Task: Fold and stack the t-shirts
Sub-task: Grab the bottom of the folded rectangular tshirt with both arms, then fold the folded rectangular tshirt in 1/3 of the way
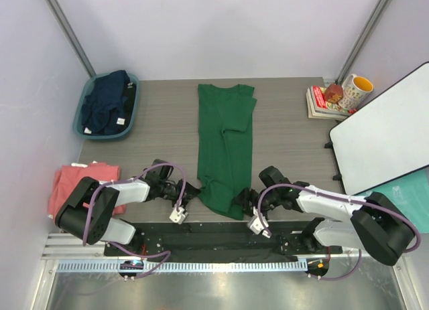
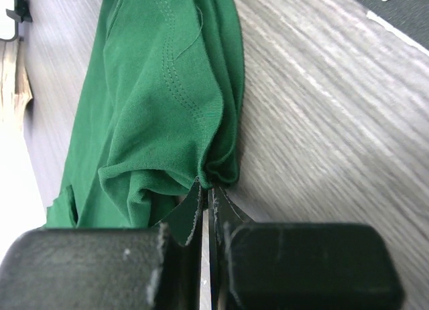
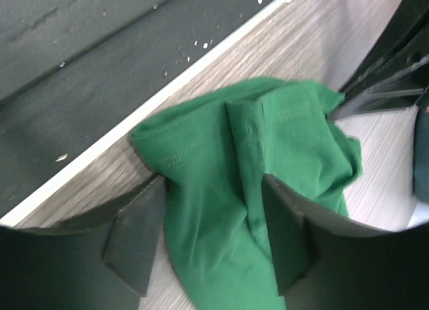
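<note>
- While the table (image 1: pixel 288 122) holds several garments, I work only on the dark green t-shirt (image 1: pixel 224 149). It lies at the centre as a long narrow strip, collar at the far end and hem towards the arm bases.
- The navy t-shirt (image 1: pixel 107 102) sits bundled in the teal tub (image 1: pixel 135 96) at the far left. The salmon-pink t-shirt (image 1: pixel 67 183) lies at the near left edge. Both are well apart from the work.
- The left gripper (image 2: pixel 204 189) is fully closed and pinches the near left hem corner, where the cloth bunches just ahead of its tips.
- The right gripper (image 3: pixel 214 189) stands part open, with a pad on either side of the near right hem corner. I judge that it has no hold yet.
- Step in hand, as I judge it: secure both hem corners, then carry the hem to the collar.
- Procedure: I close the right jaws over all layers at the stitched hem. I lift both corners together and level, keep the hem taut, and lay it square on the collar edge.
- Risk: an uneven lift skews the fold.
</note>
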Controlling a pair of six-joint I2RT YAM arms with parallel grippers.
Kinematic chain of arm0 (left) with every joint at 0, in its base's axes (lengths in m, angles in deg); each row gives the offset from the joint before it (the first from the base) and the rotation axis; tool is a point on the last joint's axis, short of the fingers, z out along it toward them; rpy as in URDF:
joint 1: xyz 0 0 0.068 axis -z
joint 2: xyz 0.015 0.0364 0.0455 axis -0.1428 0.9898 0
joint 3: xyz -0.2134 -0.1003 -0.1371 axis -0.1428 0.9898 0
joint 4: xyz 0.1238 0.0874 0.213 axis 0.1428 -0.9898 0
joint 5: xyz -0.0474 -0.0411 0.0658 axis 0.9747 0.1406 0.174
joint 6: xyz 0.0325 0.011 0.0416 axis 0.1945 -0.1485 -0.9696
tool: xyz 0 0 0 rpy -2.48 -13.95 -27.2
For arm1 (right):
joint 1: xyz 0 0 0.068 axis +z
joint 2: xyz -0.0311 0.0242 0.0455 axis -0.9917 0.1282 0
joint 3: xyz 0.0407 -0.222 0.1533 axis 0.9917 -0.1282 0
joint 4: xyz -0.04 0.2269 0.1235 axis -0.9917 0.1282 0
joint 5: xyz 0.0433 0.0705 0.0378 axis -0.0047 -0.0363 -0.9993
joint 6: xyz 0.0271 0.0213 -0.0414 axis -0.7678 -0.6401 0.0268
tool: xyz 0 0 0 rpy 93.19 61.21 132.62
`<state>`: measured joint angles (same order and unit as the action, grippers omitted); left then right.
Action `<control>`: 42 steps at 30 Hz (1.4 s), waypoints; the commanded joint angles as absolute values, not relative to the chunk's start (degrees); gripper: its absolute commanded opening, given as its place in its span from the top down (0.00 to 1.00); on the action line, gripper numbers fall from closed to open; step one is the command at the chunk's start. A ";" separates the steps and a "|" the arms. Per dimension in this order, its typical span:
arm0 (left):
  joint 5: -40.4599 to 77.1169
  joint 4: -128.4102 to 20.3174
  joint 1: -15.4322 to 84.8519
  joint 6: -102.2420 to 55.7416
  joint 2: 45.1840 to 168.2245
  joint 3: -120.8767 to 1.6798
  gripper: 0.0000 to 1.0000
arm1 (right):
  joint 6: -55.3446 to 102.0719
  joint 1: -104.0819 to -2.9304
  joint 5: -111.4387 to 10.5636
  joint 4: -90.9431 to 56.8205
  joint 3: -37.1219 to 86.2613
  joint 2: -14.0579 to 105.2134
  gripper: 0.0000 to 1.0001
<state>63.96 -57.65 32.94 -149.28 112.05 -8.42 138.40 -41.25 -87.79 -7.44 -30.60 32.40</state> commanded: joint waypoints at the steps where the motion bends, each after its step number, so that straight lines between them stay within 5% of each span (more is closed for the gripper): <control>1: 64.38 -54.57 33.00 -169.39 112.51 -8.87 1.00 | 135.04 -39.65 -83.32 -5.97 -31.21 35.95 0.53; 6: 64.03 -54.48 33.00 -167.20 111.28 -9.05 1.00 | 132.93 -39.30 -80.95 -4.13 -30.06 33.76 0.99; 16: 64.64 -68.85 32.82 -161.05 101.19 -12.03 1.00 | 123.88 -39.30 -76.90 10.80 -21.46 23.56 0.99; 27: 66.32 -89.53 32.82 -160.25 96.60 -23.36 1.00 | 118.35 -39.39 -71.90 9.60 -15.66 25.57 0.99; 42: 62.81 -82.72 32.56 -153.58 102.84 -29.35 1.00 | 114.90 -46.24 -68.72 7.13 -4.66 35.95 0.99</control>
